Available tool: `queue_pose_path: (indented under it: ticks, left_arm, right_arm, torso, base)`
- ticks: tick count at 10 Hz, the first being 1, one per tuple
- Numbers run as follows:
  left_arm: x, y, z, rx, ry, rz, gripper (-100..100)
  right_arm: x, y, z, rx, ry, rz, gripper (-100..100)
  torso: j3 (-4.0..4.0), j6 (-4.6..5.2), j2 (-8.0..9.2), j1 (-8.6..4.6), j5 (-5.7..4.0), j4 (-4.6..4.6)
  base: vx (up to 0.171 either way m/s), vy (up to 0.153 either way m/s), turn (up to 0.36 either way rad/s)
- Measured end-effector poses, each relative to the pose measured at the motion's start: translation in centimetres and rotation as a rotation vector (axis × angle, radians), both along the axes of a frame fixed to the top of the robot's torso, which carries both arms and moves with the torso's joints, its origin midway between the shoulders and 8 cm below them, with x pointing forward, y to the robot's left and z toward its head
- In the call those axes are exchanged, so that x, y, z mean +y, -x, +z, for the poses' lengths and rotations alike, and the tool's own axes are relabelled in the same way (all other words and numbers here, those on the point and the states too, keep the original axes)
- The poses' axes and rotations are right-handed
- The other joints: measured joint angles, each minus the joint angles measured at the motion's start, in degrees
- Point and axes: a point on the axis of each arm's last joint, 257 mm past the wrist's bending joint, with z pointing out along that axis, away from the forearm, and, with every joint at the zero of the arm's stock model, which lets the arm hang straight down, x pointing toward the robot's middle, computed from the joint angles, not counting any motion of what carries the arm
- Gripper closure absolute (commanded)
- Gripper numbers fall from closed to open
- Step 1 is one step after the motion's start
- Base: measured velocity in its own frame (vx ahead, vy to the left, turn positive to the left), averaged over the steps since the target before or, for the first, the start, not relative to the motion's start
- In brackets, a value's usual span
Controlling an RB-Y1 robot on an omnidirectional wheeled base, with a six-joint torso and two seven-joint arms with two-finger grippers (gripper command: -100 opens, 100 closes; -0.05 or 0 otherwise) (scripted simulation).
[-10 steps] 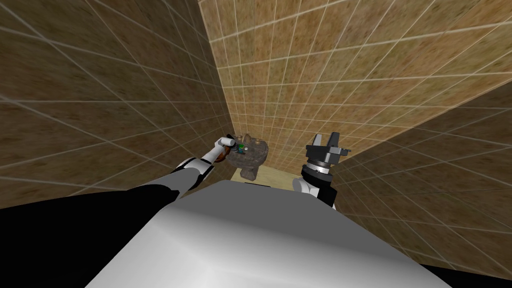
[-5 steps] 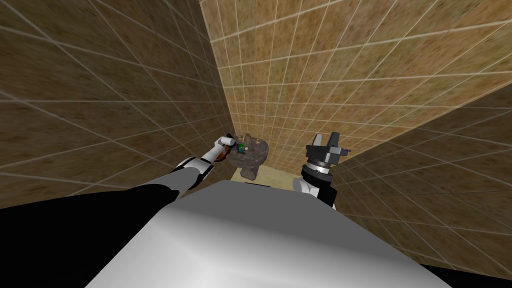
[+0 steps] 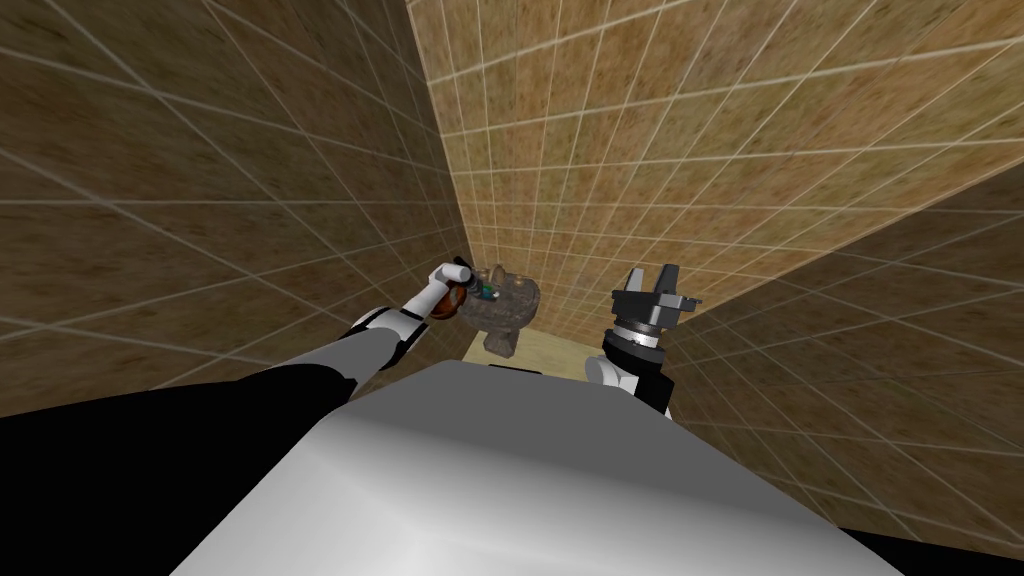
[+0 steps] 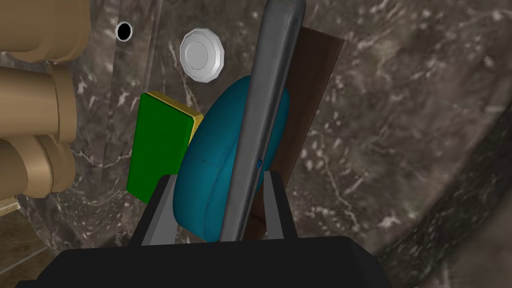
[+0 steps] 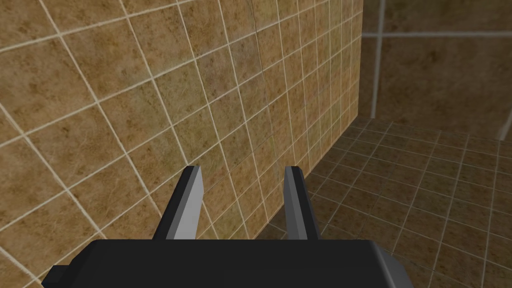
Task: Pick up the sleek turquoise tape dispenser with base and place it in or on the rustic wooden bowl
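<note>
My left gripper (image 4: 220,185) is open around the turquoise tape dispenser (image 4: 210,170), its fingers at the rounded teal body's sides. A long grey strip stands up the dispenser's front and a flat dark brown piece (image 4: 312,95) lies behind it. The dispenser rests on a dark marbled basin (image 4: 400,125). From the head, the left gripper (image 3: 470,285) is at the basin's (image 3: 510,312) left rim with a teal speck, the dispenser (image 3: 489,291), beside it. A reddish-brown round thing (image 3: 447,300) sits by the left wrist; I cannot tell whether it is the bowl. My right gripper (image 3: 652,272) is raised and open (image 5: 243,172).
A green block with a yellow edge (image 4: 157,145) lies in the basin next to the dispenser. A white round drain cap (image 4: 201,54) and tan tap parts (image 4: 35,100) lie beyond. Tiled walls close in the corner behind the basin. A pale beige surface (image 3: 545,352) lies below it.
My left hand has risen a little and drawn toward the basin's left rim. The right arm has not moved.
</note>
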Motion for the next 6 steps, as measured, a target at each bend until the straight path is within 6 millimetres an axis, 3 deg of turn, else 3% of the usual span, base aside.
queue_pose_path:
  ticks: [6]
  left_arm:
    - [-3.9, 0.4, 3.6, 0.018, 0.1, -0.023, 100]
  right_arm:
    - [0.0, 0.0, 0.0, 0.0, 0.0, 0.0, 0]
  torso:
    - [-0.09, -0.02, -0.13, 0.06, 0.02, -0.05]
  base:
    - [-0.013, 0.048, 0.011]
